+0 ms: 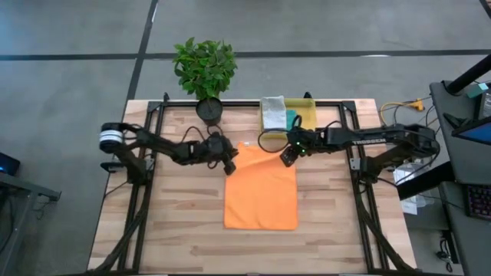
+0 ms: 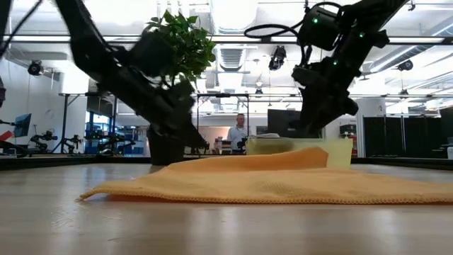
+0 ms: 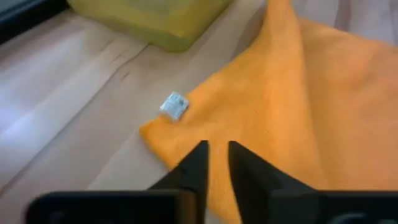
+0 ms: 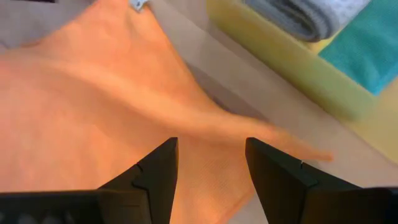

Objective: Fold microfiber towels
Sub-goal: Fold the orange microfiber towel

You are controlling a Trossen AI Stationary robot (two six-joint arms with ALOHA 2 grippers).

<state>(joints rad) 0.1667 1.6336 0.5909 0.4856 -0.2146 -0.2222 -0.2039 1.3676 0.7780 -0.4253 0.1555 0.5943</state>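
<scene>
Wooden slats of the table (image 1: 176, 222) carry the orange microfiber towel (image 1: 261, 192), spread near the middle with its far edge lifted into a loose ridge. Beyond it a translucent yellow bin (image 1: 307, 115) holds a grey towel (image 1: 272, 111) and a teal towel (image 1: 291, 119), with a potted plant (image 1: 205, 73) beside it.

The risk, as I judge it, is an uneven fold. The left claw (image 3: 216, 163) sits at the towel's far left corner, close to the white tag (image 3: 175, 106), fingers nearly together; whether cloth is pinched between them I cannot tell, so a thin or missed pinch could let that corner slip. The right claw (image 4: 210, 163) hovers over the far right corner with fingers apart and holding nothing. If only one corner rises, the towel would skew or bunch.
</scene>
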